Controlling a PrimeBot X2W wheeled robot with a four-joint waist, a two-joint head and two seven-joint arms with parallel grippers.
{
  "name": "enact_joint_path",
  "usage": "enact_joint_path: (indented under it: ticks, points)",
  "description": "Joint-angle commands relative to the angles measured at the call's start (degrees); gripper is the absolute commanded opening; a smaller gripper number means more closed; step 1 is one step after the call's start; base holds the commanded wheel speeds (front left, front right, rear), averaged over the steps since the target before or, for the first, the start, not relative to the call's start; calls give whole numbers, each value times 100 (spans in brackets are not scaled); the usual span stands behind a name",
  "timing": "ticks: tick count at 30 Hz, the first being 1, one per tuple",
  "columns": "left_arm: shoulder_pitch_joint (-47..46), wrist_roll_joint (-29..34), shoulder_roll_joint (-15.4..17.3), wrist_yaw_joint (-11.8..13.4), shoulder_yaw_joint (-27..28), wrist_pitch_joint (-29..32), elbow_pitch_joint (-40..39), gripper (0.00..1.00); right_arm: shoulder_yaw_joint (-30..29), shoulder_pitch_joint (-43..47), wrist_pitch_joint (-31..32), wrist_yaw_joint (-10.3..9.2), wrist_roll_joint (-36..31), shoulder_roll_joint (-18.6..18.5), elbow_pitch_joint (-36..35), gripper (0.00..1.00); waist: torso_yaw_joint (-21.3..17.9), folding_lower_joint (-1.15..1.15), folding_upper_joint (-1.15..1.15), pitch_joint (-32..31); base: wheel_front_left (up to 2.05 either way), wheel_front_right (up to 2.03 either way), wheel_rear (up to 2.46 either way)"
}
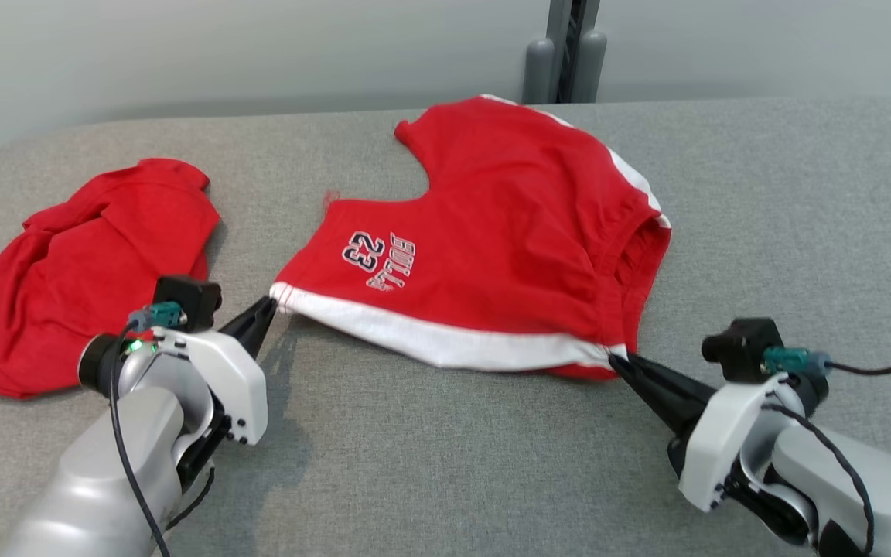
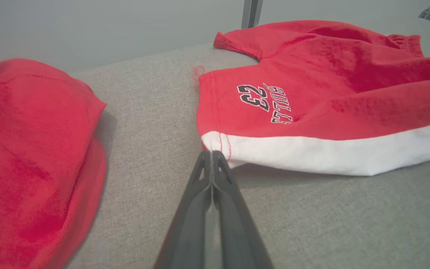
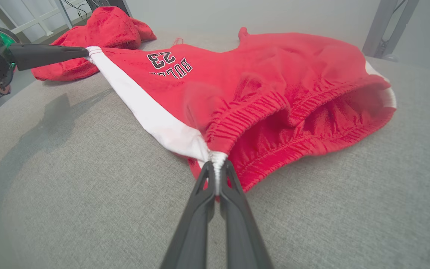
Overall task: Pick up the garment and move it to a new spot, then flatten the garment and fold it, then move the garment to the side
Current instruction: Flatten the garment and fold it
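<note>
- A grey cloth-covered table [image 1: 445, 480] is carrying two red pieces.
- The shorts [image 1: 492, 232], white-striped and marked 23, are lying spread near its middle.
- A crumpled garment [image 1: 66, 278] is lying apart at the left.

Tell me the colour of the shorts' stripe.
White stripe on red shorts; best in left wrist view.

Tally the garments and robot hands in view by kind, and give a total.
Red garments: 2, the shorts and the crumpled garment
Hands: 2, left hand and right hand, each shut on the shorts
Total: 4
</note>
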Motion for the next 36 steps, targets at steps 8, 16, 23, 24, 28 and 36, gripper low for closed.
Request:
enact_joint_path:
  ticks: [8, 16, 23, 24, 28, 36]
  points:
    - [442, -264, 195, -3, -213, -5, -17, 0, 81, 706, 84, 0, -33, -151, 61, 0, 51, 0, 0, -387, 0, 0, 0]
    - [864, -380, 312, -3, -452, -11, -110, 0, 87, 1343, 512, 0, 235, -294, -335, 0, 49, 0, 0, -732, 0, 0, 0]
    - [1334, -479, 521, -2, -581, -54, -350, 0, 93, 1774, 930, 0, 512, -560, -876, 0, 54, 0, 0, -969, 0, 0, 0]
    - [1404, -493, 556, -2, -598, -63, -389, 0, 90, 1836, 986, 0, 560, -599, -934, 0, 64, 0, 0, -1001, 0, 0, 0]
    - [1658, -566, 618, -1, -618, -113, -670, 0, 87, 2023, 988, 0, 681, -712, -1145, 0, 121, 0, 0, -1101, 0, 0, 0]
    - [1988, -642, 860, 155, -642, -63, -1314, 0, 89, 2294, 1006, 0, 674, -862, -1585, 0, 142, 0, 0, -1194, 0, 0, 0]
